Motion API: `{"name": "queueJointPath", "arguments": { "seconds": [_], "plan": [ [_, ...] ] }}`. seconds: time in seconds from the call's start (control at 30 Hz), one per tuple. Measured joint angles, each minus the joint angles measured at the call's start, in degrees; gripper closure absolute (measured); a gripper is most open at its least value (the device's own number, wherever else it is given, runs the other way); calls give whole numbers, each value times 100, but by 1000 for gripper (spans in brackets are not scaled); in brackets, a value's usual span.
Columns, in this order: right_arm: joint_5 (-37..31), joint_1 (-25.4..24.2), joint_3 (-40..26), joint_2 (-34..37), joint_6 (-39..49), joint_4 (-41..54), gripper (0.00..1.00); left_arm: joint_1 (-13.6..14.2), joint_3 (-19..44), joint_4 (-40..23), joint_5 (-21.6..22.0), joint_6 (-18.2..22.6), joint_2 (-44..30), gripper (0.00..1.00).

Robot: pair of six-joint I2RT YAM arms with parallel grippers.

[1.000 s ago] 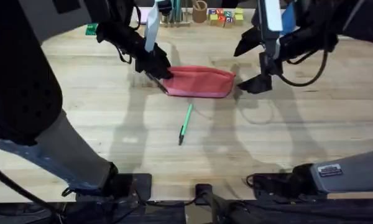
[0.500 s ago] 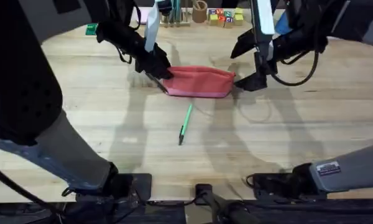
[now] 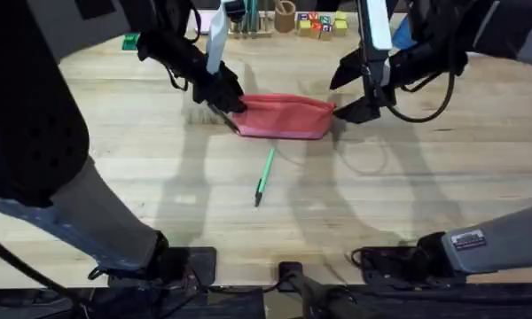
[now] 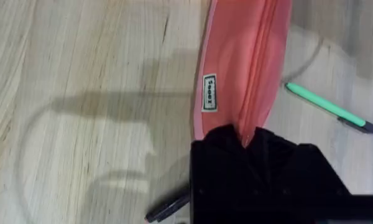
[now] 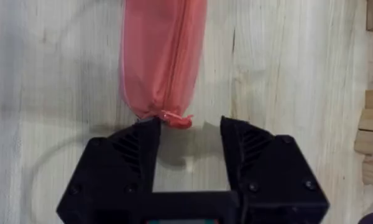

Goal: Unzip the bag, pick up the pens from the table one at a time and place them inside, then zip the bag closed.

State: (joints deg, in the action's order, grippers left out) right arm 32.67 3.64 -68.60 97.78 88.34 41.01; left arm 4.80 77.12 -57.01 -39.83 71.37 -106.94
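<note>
The left tool (image 4: 245, 140) pinches one end of the salmon-pink pencil pouch (image 4: 242, 68), its small white label (image 4: 209, 93) unreadable; the right tool (image 5: 189, 134) gapes open at the zipper pull (image 5: 176, 118), the green pen (image 3: 264, 175) nearby on the surface (image 3: 426, 177).

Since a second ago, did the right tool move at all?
Yes. The right tool slid leftward, closing on the bag, whose end it now nearly reaches; the bag stayed put.

Bright, even light falls from above on the counter (image 3: 160, 177), and soft grey shadows of the arms spread across the wood in every view. The near arm links loom dark and blurred along the overhead view's lower edge, while the right wrist view's fingers (image 5: 133, 155) stay sharp.
</note>
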Motion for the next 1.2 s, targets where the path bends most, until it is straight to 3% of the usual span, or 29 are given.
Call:
{"name": "queueJointPath", "arguments": {
  "seconds": [0.2,0.4,0.43,0.53,1.2],
  "plan": [
    [0,7,0,0,0,35,570,0,0,-1,0,0,0,958],
    [38,11,0,0,2,70,656,0,0,0,2,0,2,958],
    [48,13,0,0,4,73,691,0,0,0,4,0,0,958],
    [55,36,0,0,7,145,944,0,3,4,35,0,0,958],
    [50,38,-4,-5,1,102,969,11,20,2,66,-1,0,959]
  ]
}}
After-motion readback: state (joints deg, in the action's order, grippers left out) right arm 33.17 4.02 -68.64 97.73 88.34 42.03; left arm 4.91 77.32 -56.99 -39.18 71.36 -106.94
